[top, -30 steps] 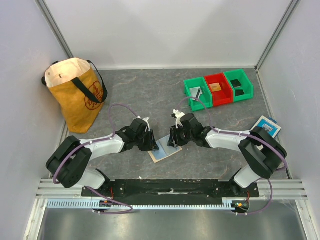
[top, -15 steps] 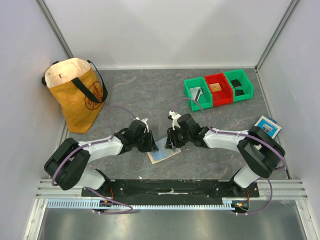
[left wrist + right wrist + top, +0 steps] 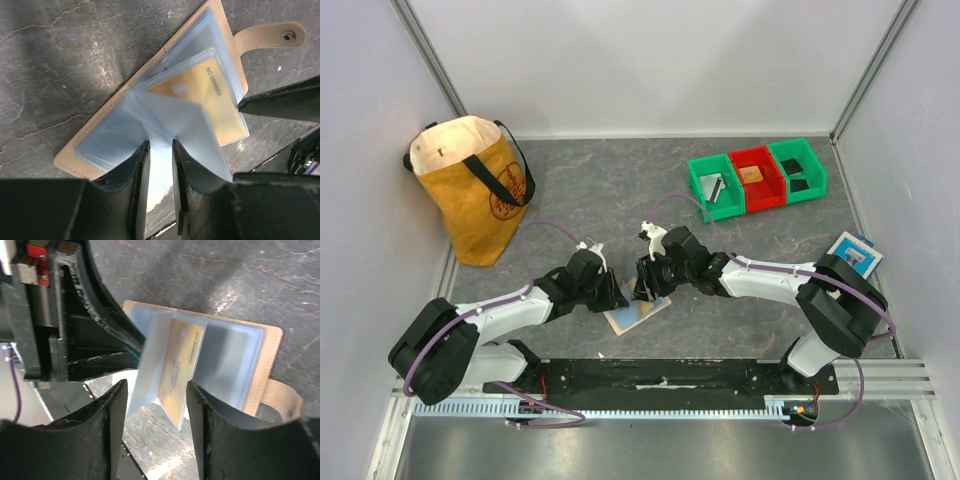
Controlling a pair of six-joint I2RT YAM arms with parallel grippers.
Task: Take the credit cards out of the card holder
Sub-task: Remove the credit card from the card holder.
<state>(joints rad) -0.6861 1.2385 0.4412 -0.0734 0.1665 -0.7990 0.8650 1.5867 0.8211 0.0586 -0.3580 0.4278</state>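
Left wrist view has the card holder (image 3: 112,137) lying open on the grey table (image 3: 60,60), its clear sleeves fanned up and its tab (image 3: 265,37) pointing away. One orange-tan card (image 3: 200,95) sits inside a raised sleeve (image 3: 172,127); no black card can be made out. The left gripper (image 3: 160,147) has its fingers drawn close together on the lower edge of that fan of sleeves, pinning the holder in place. The right gripper (image 3: 156,390) hangs above the card with its fingers apart, one on each side of the sleeve and touching neither face as far as the wrist view shows.

Compared with a second ago, both arms and the holder (image 3: 632,315) have slid toward the left and the near edge, and the right fingers have spread wider. That looks like a reset of the grasp rather than a pull. The card is not out yet. Farther off stand a yellow bag (image 3: 470,190), three bins (image 3: 755,180) and a blue-and-white packet (image 3: 853,252).
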